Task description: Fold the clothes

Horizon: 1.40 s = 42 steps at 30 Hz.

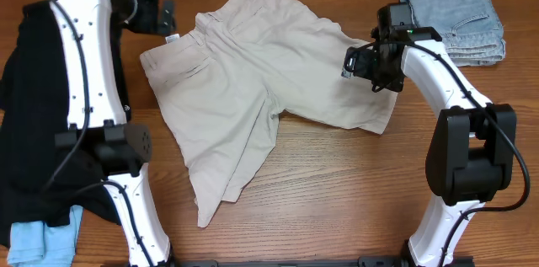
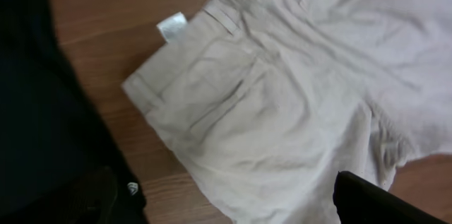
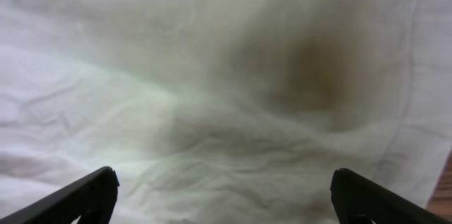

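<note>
**A:** How is the light in the overhead view?

**B:** Even and fairly bright, coming from above. The shorts cast only thin, soft shadows on the wooden table, and everything but the blurred left gripper is sharp.

**A:** And the wrist views?

**B:** The left wrist view is dimmer and slightly blurred (the black garment at the left edge is a featureless dark mass). The right wrist view is very close and soft, with a brownish shadow right of centre, a pale patch at middle left, and the two dark fingers at the bottom corners out of focus.
</note>
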### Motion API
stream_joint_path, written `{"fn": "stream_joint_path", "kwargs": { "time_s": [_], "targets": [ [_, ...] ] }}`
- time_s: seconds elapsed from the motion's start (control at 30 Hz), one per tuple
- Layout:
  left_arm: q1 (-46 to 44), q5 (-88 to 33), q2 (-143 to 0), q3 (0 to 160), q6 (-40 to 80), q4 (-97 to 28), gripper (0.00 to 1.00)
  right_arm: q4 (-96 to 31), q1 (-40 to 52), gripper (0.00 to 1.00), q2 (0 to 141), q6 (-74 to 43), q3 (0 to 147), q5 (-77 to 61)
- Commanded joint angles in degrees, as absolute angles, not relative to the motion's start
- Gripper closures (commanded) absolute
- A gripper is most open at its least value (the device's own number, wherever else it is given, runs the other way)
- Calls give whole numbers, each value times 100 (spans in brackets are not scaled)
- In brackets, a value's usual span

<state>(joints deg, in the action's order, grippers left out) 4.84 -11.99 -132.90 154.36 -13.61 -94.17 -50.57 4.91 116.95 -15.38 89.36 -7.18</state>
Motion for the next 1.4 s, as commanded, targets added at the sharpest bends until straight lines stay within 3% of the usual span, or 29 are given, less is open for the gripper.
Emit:
{"fn": "stream_joint_path", "kwargs": {
  "time_s": [0.0,0.6,1.03,1.37],
  "targets": [
    [349,-1485,-13277,14833,-2008,-9238,0,-5028,482,0,11594,-1520,9032,-1175],
    [261,-676,-13284,12492,-2056,-7828,0,-5164,475,0,11577,-1485,9039,-1684],
    [523,-749,-13286,10851,-2335,-5144,0,-5227,482,0,11577,-1450,9039,-1682],
    [615,375,-13286,10138,-1009,-5723,0,-5380,482,0,11577,-1452,9039,-1684]
  ]
}}
